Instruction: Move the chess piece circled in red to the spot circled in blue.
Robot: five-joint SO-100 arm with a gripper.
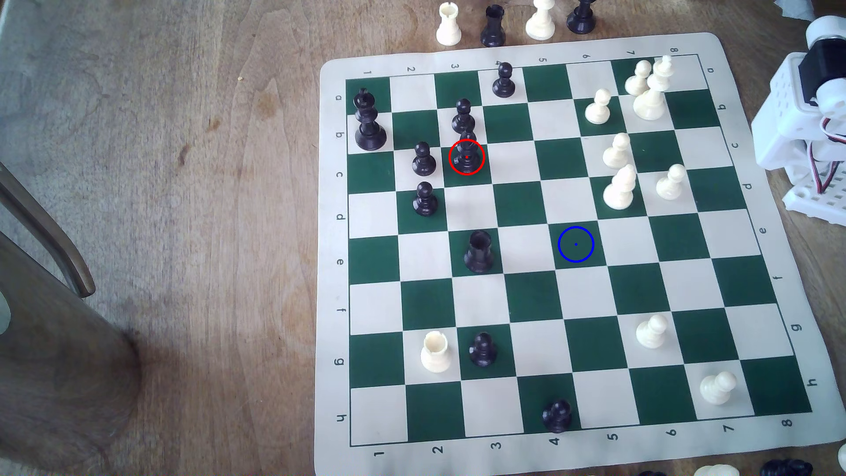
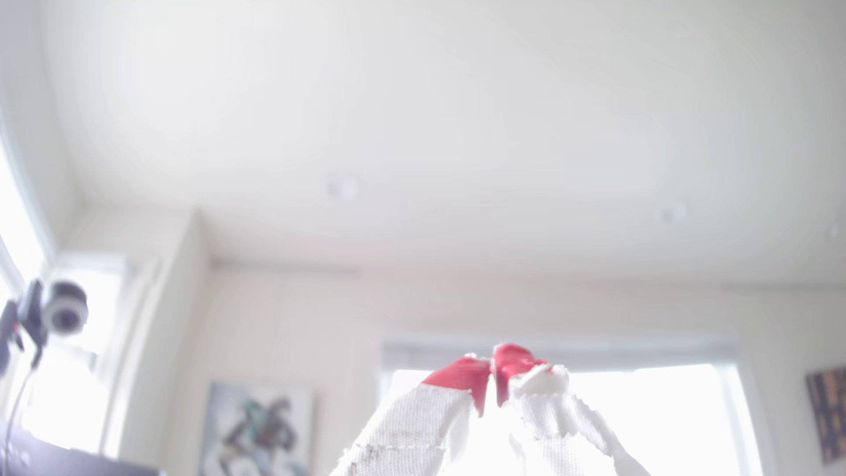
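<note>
On the far-left part of the board (image 1: 751,300), the black bishop (image 1: 467,153) stands upright in its red ring, a black pawn (image 1: 463,115) just behind it. Well to the exterior view's right and nearer, the blue-ringed square (image 1: 576,244) lies bare. Pointing at the ceiling, the pincer (image 2: 493,382) has its red tips pressed together on nothing.

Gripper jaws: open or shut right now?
Shut. In the wrist view the white-wrapped gripper has its red tips pressed together with nothing between them, aimed at the ceiling.
</note>
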